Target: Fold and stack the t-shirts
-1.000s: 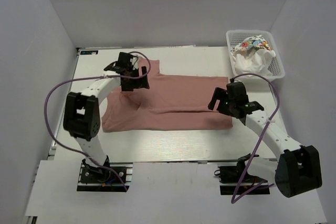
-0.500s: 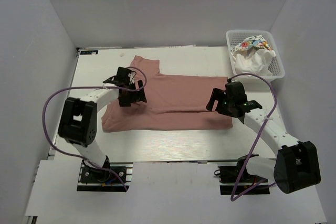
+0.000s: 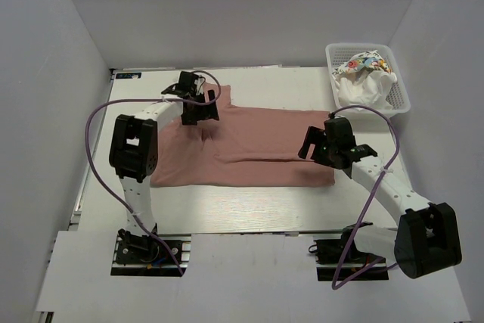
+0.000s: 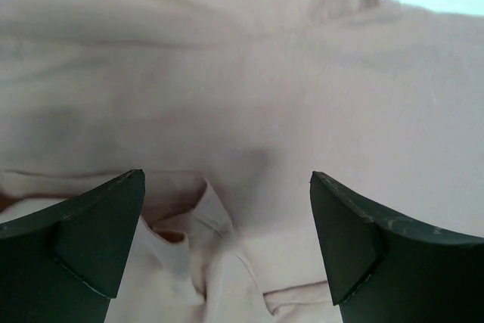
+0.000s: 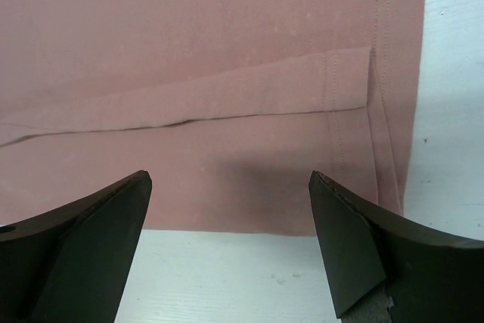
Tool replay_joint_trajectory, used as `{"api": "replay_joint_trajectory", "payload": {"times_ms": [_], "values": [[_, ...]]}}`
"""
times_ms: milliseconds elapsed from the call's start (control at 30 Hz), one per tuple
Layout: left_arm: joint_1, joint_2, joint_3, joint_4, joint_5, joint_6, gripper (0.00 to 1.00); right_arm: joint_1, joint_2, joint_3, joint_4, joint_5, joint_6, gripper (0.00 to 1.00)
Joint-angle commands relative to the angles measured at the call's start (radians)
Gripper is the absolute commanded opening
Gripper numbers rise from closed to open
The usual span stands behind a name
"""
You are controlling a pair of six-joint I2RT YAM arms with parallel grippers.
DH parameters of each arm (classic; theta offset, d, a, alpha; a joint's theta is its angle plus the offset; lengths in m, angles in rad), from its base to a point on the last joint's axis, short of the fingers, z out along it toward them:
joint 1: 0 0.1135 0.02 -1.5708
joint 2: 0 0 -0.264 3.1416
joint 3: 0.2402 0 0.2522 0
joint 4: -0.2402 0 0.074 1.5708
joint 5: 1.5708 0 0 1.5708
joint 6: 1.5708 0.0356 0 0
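- Left gripper (image 4: pixel 227 183), jaws spread and empty, hovers over the pink shirt (image 3: pixel 257 153) at its sleeve end, with a crumpled fold just beneath.
- Right gripper (image 5: pixel 231 187), also spread, hangs over the hem corner at the opposite end.
- The shirt lies flat on the worktop (image 3: pixel 265 206), long axis left to right, an arm at each end.
- White shirts (image 3: pixel 363 87) sit in the basket (image 3: pixel 359 45), nearer the right arm.
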Motion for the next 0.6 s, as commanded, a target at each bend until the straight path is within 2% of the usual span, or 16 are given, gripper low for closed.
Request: {"api": "replay_joint_trajectory", "payload": {"times_ms": [0,67,233,400,500,567], "values": [[0.006,-0.010,0.102,-0.050,-0.035,0.041,1.00,-0.003,0.019,0.066,0.026,0.050,0.014,0.90],[0.015,0.002,0.147,-0.050,-0.064,0.041,1.00,0.000,0.035,0.098,0.030,0.076,0.022,0.90],[0.015,0.110,0.441,-0.170,-0.223,0.041,1.00,0.000,0.150,0.276,0.024,0.110,0.030,0.90],[0.035,0.276,0.691,-0.221,-0.271,0.088,1.00,-0.005,0.271,0.429,-0.016,0.201,0.013,0.90],[0.058,0.341,0.787,-0.208,-0.259,0.097,1.00,-0.006,0.345,0.537,-0.037,0.225,-0.021,0.90],[0.081,0.382,0.797,-0.121,-0.250,0.098,1.00,-0.002,0.395,0.598,-0.040,0.222,-0.038,0.90]]}}
